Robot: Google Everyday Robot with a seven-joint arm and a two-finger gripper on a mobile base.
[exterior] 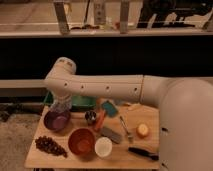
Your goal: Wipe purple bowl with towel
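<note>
Gripper [61, 106] sits directly over the purple bowl [56, 120], at the left edge of the desk [117, 156], clenched on a pale crumpled towel [59, 108] that hangs down to the bowl's rim (can't tell whether it reaches the inside). Bowl interior looks bare apart from that. Orange bowl [81, 141] just right of it toward the front edge, nothing visible in it. White cup [103, 147] touching or just beside the orange bowl on its right, contents can't be made out. Small dark metal cup [90, 117] mid-desk, with a carrot [100, 120] leaning beside it. Green tray [80, 102] at the back-left corner, mostly hidden by the arm. Grapes [49, 146] loose at the front-left corner, not in any container. Fork [125, 129] and apple [143, 130] toward the right edge.
</note>
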